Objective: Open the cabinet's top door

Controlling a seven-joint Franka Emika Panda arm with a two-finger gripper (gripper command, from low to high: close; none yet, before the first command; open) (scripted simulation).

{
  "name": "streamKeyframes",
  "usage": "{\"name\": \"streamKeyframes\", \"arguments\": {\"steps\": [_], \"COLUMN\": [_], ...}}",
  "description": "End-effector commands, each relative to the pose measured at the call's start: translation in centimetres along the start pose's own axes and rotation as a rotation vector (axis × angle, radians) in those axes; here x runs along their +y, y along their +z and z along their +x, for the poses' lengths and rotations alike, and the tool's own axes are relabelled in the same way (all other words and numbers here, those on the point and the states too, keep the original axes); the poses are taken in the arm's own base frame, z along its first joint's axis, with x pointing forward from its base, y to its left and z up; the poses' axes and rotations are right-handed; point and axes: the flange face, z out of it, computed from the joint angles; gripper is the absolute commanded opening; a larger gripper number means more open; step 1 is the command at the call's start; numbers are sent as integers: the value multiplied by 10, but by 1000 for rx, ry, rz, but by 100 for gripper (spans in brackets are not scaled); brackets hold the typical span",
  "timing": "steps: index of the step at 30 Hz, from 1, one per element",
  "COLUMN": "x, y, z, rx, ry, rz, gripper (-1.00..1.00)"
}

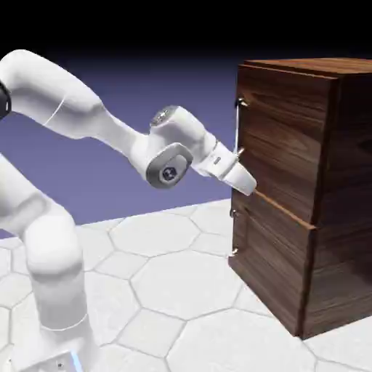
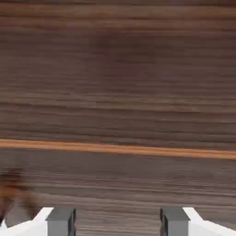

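The dark wood cabinet (image 1: 320, 182) stands at the exterior view's right. Its top door (image 1: 283, 138) lies flush with the front, and its thin vertical silver handle (image 1: 238, 127) runs along the far left edge. My gripper (image 1: 248, 184) points at the door's lower corner, just below the handle's bottom end and right at the wood. Wood grain fills the hand view, crossed by an orange seam line (image 2: 118, 148). The gripper (image 2: 117, 223) is open, its grey fingertips (image 2: 60, 221) set wide apart with only wood showing between them. The handle does not show in that view.
Below the top door sits the shorter lower panel (image 1: 272, 254) with its own small handle (image 1: 233, 232). The cabinet rests on a white hexagon-tiled floor (image 1: 167, 283). My arm's base column (image 1: 51, 283) rises at the exterior view's left.
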Motion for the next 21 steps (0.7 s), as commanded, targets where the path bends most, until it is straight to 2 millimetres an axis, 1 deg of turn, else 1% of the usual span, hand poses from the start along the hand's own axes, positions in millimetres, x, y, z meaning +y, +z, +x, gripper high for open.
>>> {"name": "streamKeyframes", "arguments": {"steps": [1,6,11,16,21], "x": [-2,-12,-21,-29,-36], "y": [-4,-26,-47,-66,-82], "z": [4,19,28,32,31], "rx": [9,47,68,73,59], "ry": [56,331,599,860,1113], "rz": [10,69,139,218,303], "gripper": [0,0,0,0,0]}}
